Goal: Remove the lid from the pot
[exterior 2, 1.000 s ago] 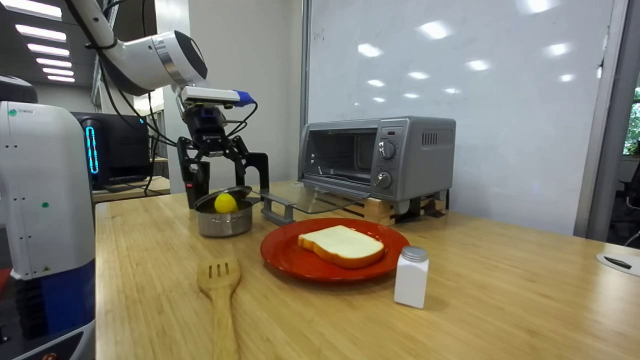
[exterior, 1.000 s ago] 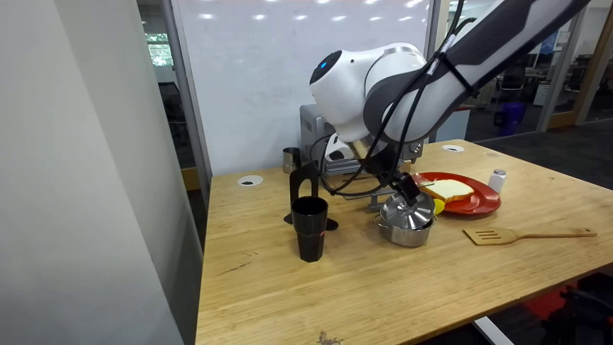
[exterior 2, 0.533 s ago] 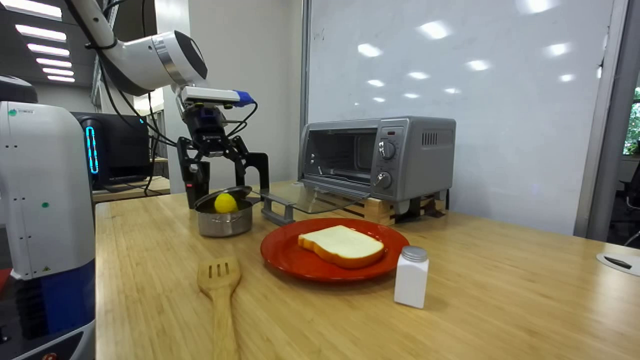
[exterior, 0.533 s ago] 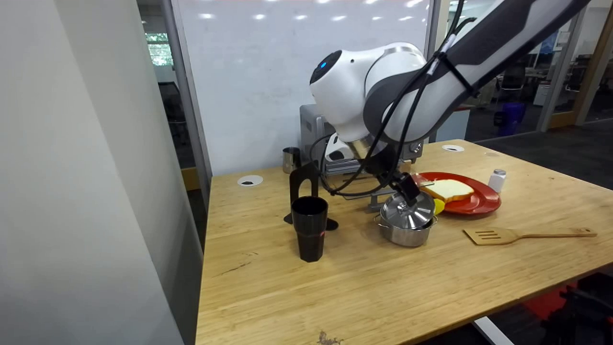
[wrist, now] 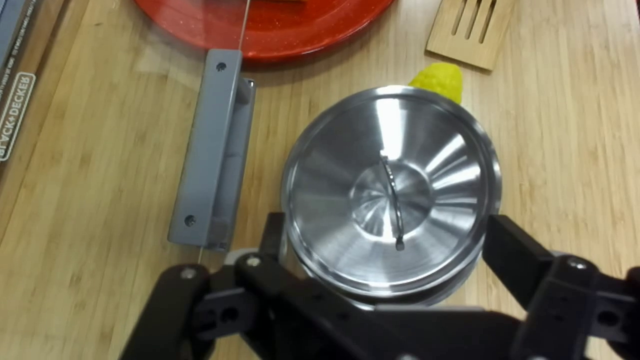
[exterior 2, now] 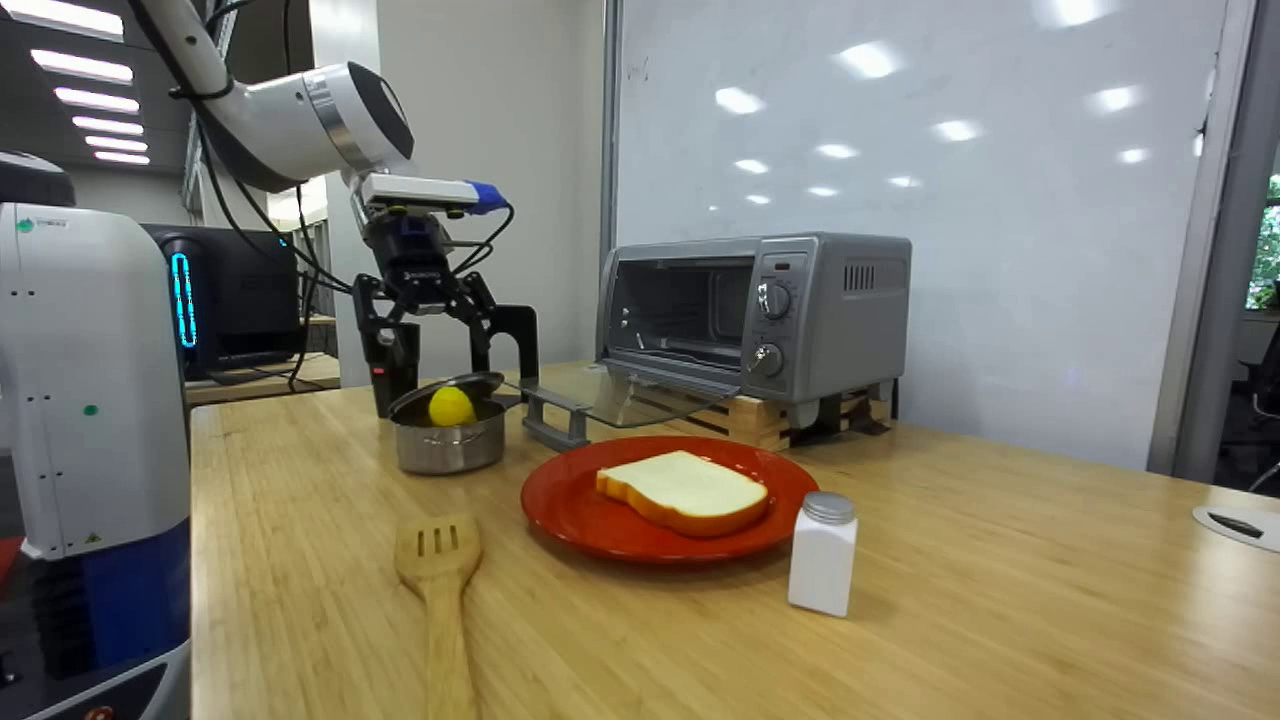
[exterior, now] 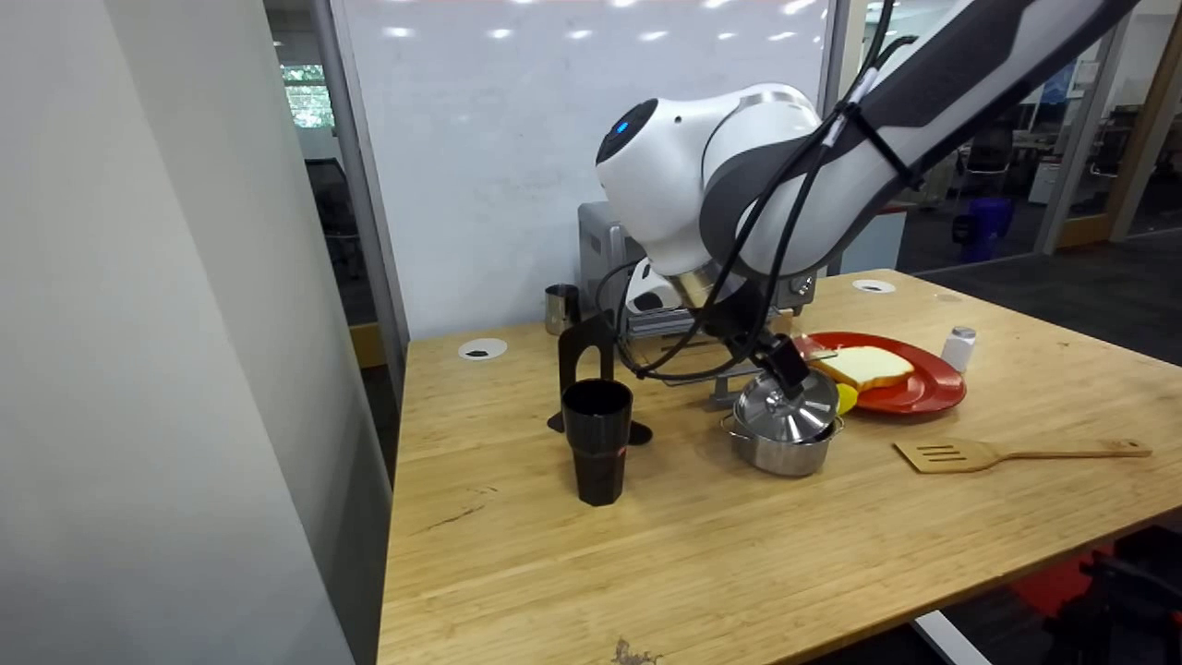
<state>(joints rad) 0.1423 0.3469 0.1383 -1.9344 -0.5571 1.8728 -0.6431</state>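
- You see the lid [wrist: 392, 195] tilted on the pot [exterior 2: 450, 447], a yellow piece [exterior 2: 452, 407] showing beneath its rim.
- At the pot, your claw [wrist: 385, 225] stands spread, its jaws either side of the lid.
- Near the pot: a red plate [exterior 2: 570, 517] with bread [exterior 2: 685, 488].
- Farther from the pot: a white shaker [exterior 2: 823, 560].

def an office in here: whiteboard [exterior: 499, 175] on the far side, ceiling lights [exterior 2: 82, 66], desk chair [exterior: 990, 152] far right
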